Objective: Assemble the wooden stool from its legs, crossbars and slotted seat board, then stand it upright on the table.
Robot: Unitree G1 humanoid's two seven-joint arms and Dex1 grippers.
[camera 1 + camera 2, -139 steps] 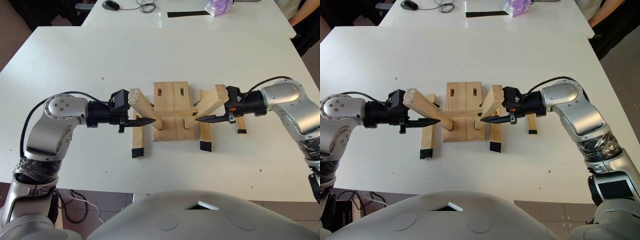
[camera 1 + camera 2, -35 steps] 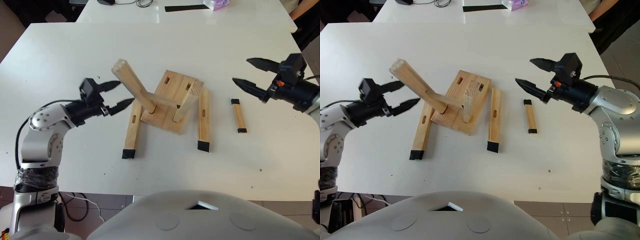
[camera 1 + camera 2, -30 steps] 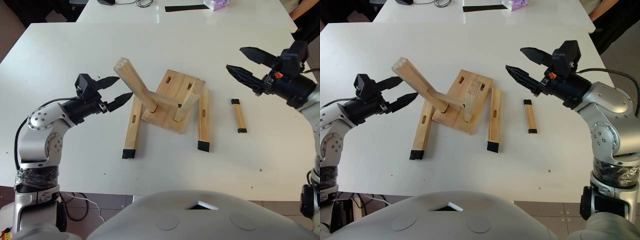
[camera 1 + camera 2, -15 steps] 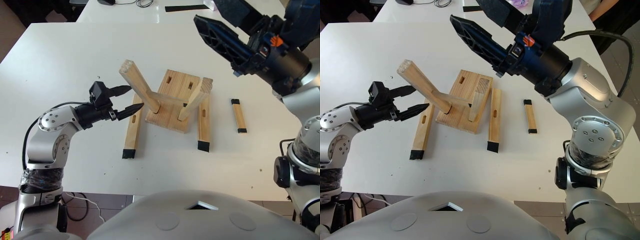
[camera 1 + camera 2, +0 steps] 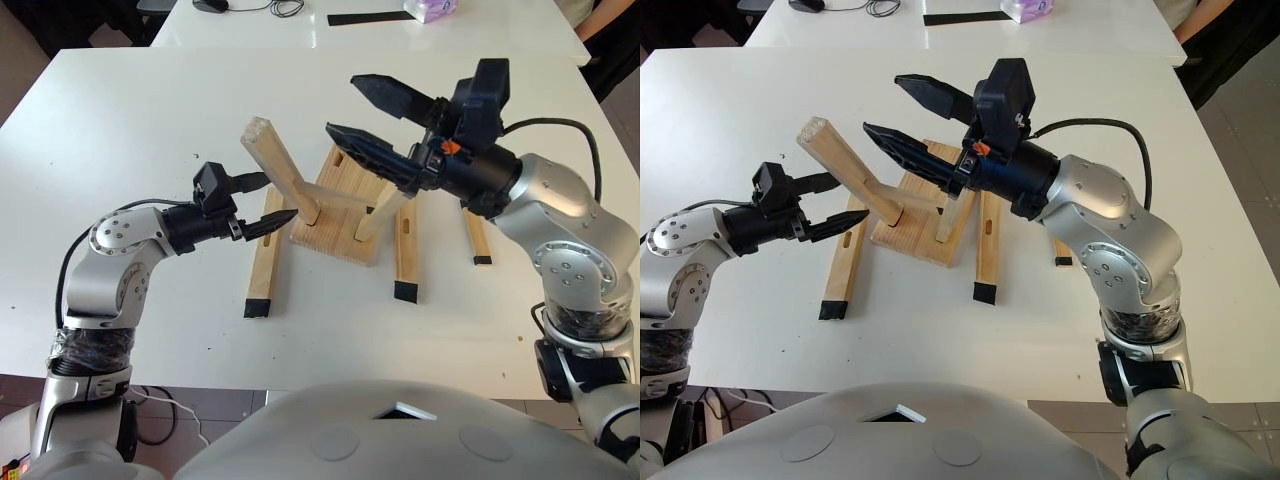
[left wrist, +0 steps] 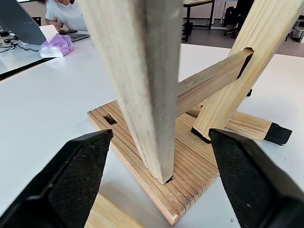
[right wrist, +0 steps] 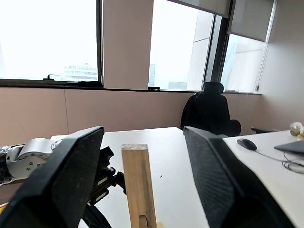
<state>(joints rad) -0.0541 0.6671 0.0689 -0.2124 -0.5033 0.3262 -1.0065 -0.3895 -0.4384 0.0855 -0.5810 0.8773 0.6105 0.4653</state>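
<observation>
Near the middle of the smooth white table (image 5: 150,100) lies the seat board (image 5: 335,232), a flat rectangle of pale, striped-grain wood with small rectangular slots cut through it. Two square-section legs are plugged into it: the tall leg (image 5: 272,160) leans up and away toward the robot's left, showing rough end grain at its top, and the second leg (image 5: 378,212) rises on the right side of the board. A thinner crossbar (image 5: 340,200) joins them, seated in a notch in each. Two loose legs rest flat on the table, each slotted and tipped with a black cap: one (image 5: 262,265) just left of the board, the other (image 5: 405,250) just right of it. A short bar (image 5: 478,245) with a dark end lies farther right, partly behind the right arm. The left gripper (image 5: 282,195) hangs low beside the tall leg, its matte black pointed fingers spread wide to either side of it without touching. The right gripper (image 5: 882,102) hangs above the board's far edge, its tapered fingers wide apart and holding nothing.
</observation>
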